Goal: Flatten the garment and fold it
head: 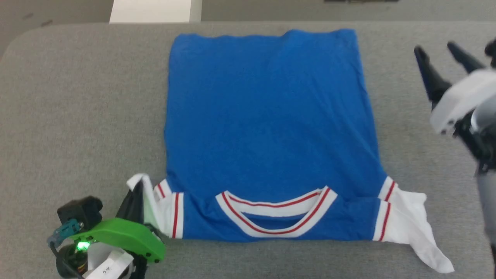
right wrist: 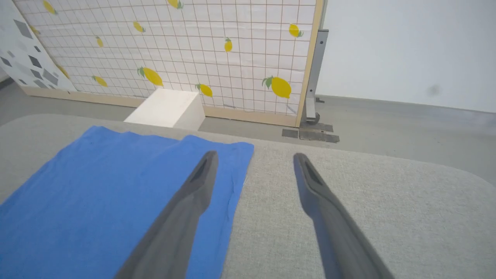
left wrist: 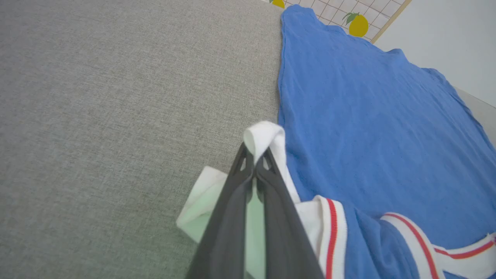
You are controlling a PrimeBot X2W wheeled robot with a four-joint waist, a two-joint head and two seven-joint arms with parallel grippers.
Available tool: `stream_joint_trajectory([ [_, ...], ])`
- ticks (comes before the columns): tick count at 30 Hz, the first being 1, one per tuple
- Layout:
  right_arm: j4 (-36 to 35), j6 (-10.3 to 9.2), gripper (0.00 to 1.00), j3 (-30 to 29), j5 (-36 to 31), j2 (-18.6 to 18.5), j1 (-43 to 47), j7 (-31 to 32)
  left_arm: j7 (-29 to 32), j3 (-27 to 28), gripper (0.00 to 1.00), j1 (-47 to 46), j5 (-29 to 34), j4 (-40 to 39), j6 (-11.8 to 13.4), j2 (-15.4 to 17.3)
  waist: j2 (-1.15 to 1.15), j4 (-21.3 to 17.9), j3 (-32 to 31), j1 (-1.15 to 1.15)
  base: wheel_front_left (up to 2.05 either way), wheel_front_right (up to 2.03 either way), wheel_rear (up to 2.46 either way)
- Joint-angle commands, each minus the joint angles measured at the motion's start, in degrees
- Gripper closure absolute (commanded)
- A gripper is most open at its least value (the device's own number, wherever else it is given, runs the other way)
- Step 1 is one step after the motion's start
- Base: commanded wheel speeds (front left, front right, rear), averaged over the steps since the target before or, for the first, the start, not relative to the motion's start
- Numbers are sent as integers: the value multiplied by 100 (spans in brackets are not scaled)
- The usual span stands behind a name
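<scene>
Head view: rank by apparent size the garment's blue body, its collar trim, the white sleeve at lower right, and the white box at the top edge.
1. Blue body
2. Collar trim, by its outline
3. White sleeve and white box: near alike; the box is farther and cropped, so unranked.

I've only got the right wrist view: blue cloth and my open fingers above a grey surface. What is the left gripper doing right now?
Observer: The left gripper is shut on the garment, pinching its white left-side sleeve at the near corner.
Operator: And the sleeve on my side?
Observer: The right-side sleeve lies loose on the grey surface, trailing outward past the blue body, with no gripper on it.
Operator: Which end of the shirt faces the robot?
Observer: The collar end is nearest; the hem lies along the far edge.
</scene>
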Motion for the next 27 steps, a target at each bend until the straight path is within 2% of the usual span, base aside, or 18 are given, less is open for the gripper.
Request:
stream_joint_trajectory([
  [1, 169, -6, 0, 89, -109, -93, -332, 113, -53, -25, 100, -143, 66, -113, -1, -44, 0, 426, 603, -1, 0, 0, 0],
  [6, 791, -6, 0, 303, -269, -315, -1421, 586, -126, -130, 100, -284, 181, -500, 20, -103, 0, 733, 1133, -1, 0, 0, 0],
  [15, 1698, -6, 0, 775, -690, -637, -2995, 2233, -258, -328, 100, -377, 311, -1056, 17, -221, 0, 1197, 1941, -1, 0, 0, 0],
  [20, 1909, -6, 0, 985, -839, -774, -3450, 3115, -322, -446, 100, -362, 368, -1309, 44, -309, 0, 1372, 2241, -1, 0, 0, 0],
  [27, 1878, -6, 0, 1280, -956, -890, -3636, 3803, -382, -515, 100, -359, 397, -1470, 53, -355, 0, 1477, 2459, -1, 0, 0, 0],
])
